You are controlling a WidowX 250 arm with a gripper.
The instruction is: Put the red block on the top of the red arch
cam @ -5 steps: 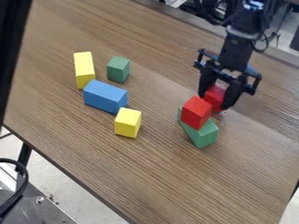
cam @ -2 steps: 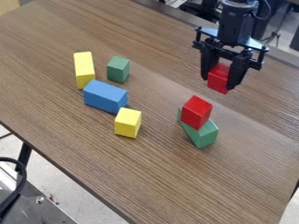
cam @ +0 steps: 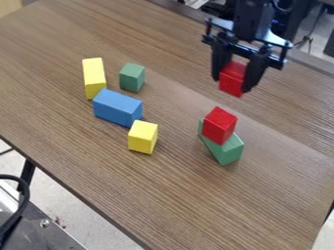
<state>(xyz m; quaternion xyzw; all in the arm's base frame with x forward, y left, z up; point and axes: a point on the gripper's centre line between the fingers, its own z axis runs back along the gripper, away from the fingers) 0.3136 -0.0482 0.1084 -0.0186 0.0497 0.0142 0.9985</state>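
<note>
Shifting up and slightly left, my jaws are gripping the red block (cam: pixel 232 79). From the left, a yellow block (cam: pixel 94 78), blue block (cam: pixel 117 107), green block (cam: pixel 132 77) and yellow cube (cam: pixel 142 137) are lying on the table (cam: pixel 170 195); second red block (cam: pixel 219 125) is resting on green piece (cam: pixel 227 149); mine is hanging upper right.

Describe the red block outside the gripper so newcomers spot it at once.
On the wooden table, right of the picture's centre, is a green piece. The lower red block sits on it; the other red block is held in the gripper.
</note>
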